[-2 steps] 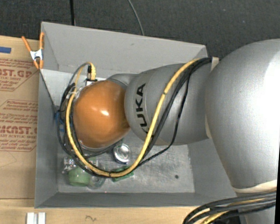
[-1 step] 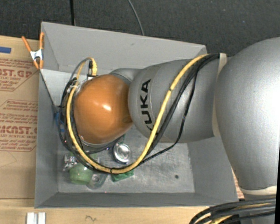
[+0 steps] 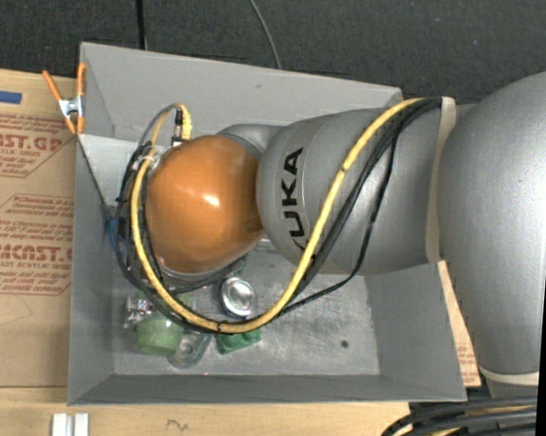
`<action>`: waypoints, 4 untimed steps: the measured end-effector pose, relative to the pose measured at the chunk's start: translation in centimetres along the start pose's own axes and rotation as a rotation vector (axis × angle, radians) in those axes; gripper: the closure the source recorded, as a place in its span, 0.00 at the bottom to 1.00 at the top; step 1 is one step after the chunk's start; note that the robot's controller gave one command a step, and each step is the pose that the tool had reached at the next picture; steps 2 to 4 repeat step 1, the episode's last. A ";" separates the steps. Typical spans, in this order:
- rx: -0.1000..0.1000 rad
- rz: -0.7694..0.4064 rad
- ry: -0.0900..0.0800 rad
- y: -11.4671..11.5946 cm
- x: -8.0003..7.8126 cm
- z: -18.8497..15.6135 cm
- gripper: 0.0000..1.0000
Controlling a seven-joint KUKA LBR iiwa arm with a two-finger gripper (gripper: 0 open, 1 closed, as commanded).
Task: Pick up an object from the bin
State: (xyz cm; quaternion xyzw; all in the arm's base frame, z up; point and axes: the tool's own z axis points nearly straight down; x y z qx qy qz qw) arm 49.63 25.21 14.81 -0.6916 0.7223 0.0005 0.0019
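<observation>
Here the orange wrist cover (image 3: 199, 207) is hanging over the bin (image 3: 338, 344).
A silver tin (image 3: 238, 297) is lying at its lower edge, beside green pieces (image 3: 156, 335); the gripper, probably underneath, is showing neither wide nor narrow.

Robot lab — KUKA arm (image 3: 416, 195), grey bin (image 3: 265, 82)
</observation>
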 end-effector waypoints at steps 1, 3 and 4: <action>-0.002 0.001 -0.001 0.1 -0.2 -0.1 1.00; -0.002 0.001 -0.001 0.1 -0.2 -0.1 1.00; -0.002 0.001 -0.001 0.1 -0.2 -0.1 1.00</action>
